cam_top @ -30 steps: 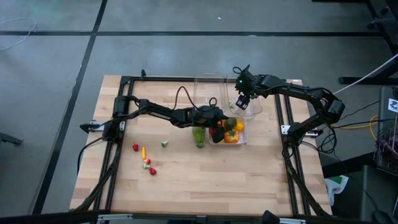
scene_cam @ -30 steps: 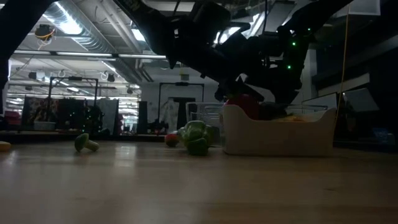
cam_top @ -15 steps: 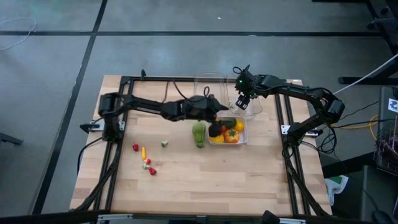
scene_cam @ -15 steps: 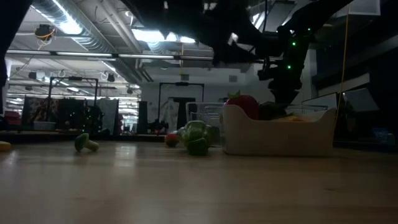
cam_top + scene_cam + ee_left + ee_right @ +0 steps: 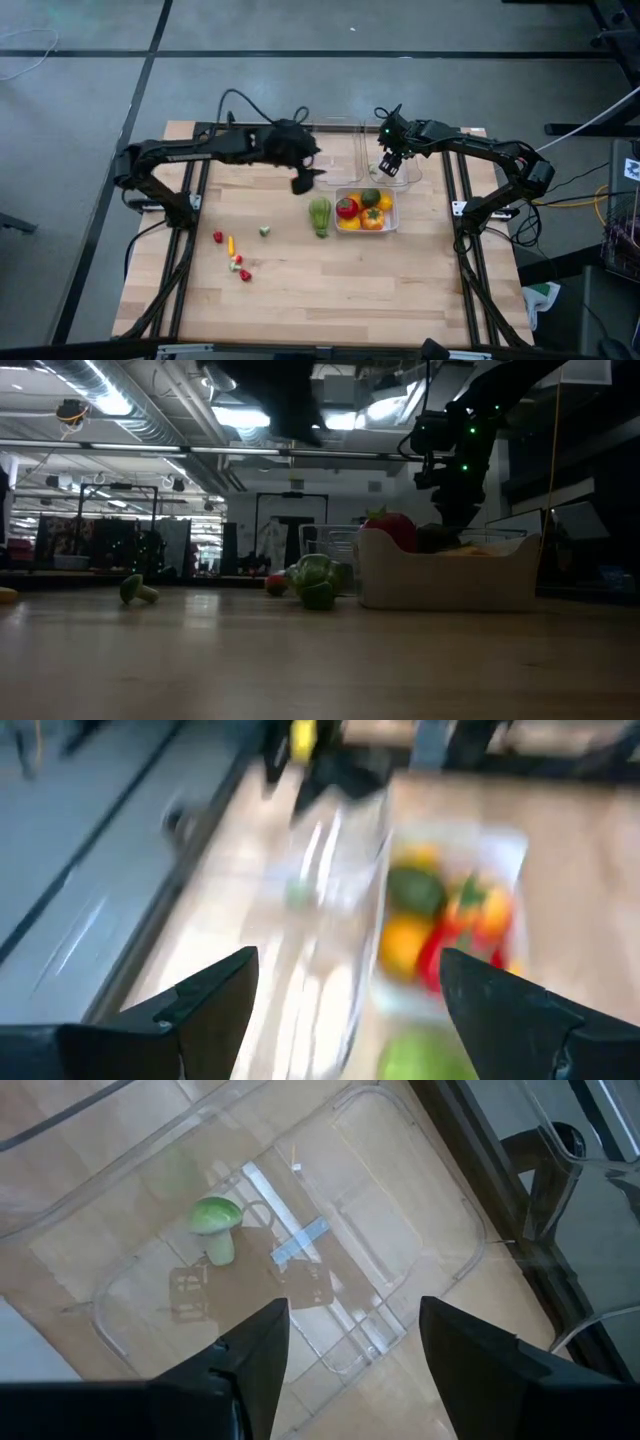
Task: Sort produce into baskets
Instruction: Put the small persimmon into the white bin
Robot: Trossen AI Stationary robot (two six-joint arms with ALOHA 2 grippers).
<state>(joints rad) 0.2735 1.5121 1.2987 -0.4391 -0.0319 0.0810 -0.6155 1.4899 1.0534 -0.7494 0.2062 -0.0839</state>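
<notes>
The whitish tub [image 5: 392, 222] sits right of the table's middle and holds a red piece [image 5: 347, 208], a green one [image 5: 370, 197] and orange-yellow ones [image 5: 374, 219]. The long green ribbed piece [image 5: 319, 215] lies on the table beside the tub's left wall. Two clear tubs [image 5: 335, 140] [image 5: 410, 172] stand behind it. One of them holds a small green mushroom-shaped piece [image 5: 212, 1220]. My left gripper [image 5: 304, 183] [image 5: 345, 1020] is open and empty, in the air left of the tubs. My right gripper [image 5: 388, 166] [image 5: 355, 1370] is open and empty above the right clear tub.
Small red, yellow and green bits [image 5: 238, 262] lie scattered at the table's left near part, with one green bit [image 5: 264, 231] closer to the middle. In the low view a small green piece [image 5: 138, 591] lies at the left. The near half of the table is bare wood.
My left gripper has risen from over the whitish tub and drawn back toward the table's left and far edge. The red piece it covered now shows lying in the tub. My right arm has kept still.
</notes>
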